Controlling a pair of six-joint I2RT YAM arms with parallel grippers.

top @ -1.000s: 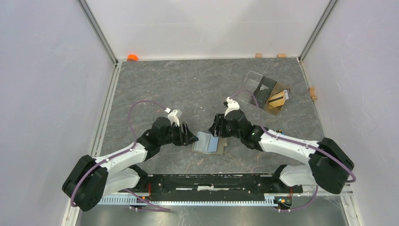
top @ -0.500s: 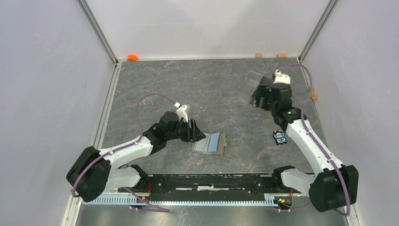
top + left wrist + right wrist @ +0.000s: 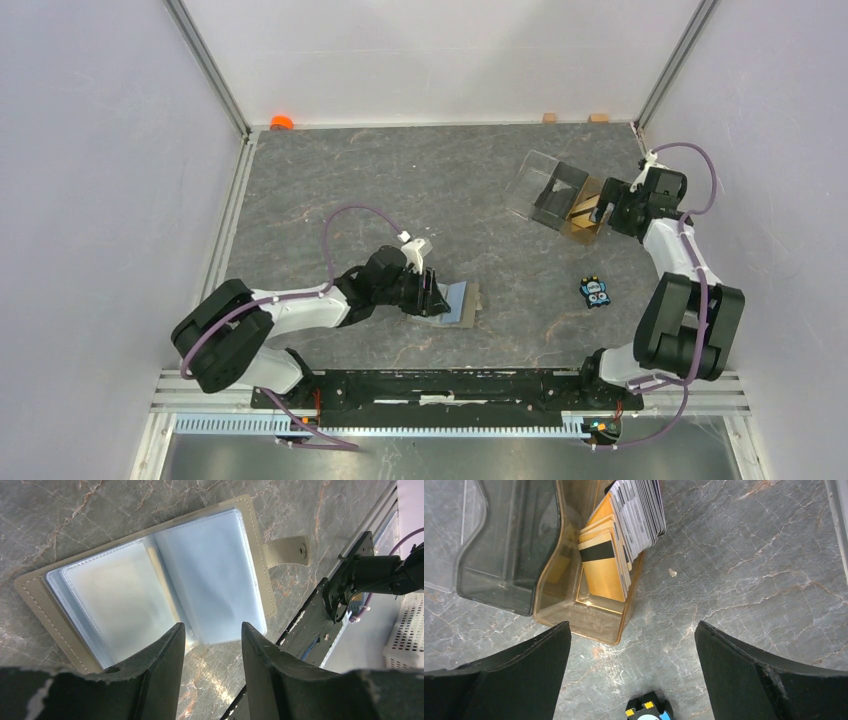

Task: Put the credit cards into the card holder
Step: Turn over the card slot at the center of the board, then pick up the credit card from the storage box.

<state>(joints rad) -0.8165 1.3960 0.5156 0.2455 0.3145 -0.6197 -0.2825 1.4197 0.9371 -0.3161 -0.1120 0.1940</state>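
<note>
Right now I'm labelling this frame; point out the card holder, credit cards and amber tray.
card holder (image 3: 215,575): left wrist view, right inner page.
credit cards (image 3: 605,577): right wrist view, front gold card's face.
amber tray (image 3: 586,622): right wrist view, near wall.

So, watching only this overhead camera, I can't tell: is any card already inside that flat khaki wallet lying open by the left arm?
Observer: No. The left wrist camera shows the flat khaki wallet spread open, its pale blue clear sleeves holding no card.
Visitor: Is that arm gripping it?
Observer: Seemingly not. The left tool stands open over one edge of the wallet, with nothing clamped.
Visitor: Then what goes in it?
Observer: The right wrist camera shows thin gold cards with a black stripe, standing on edge in an amber clear plastic tray, just ahead of the open, empty right tool.
</note>
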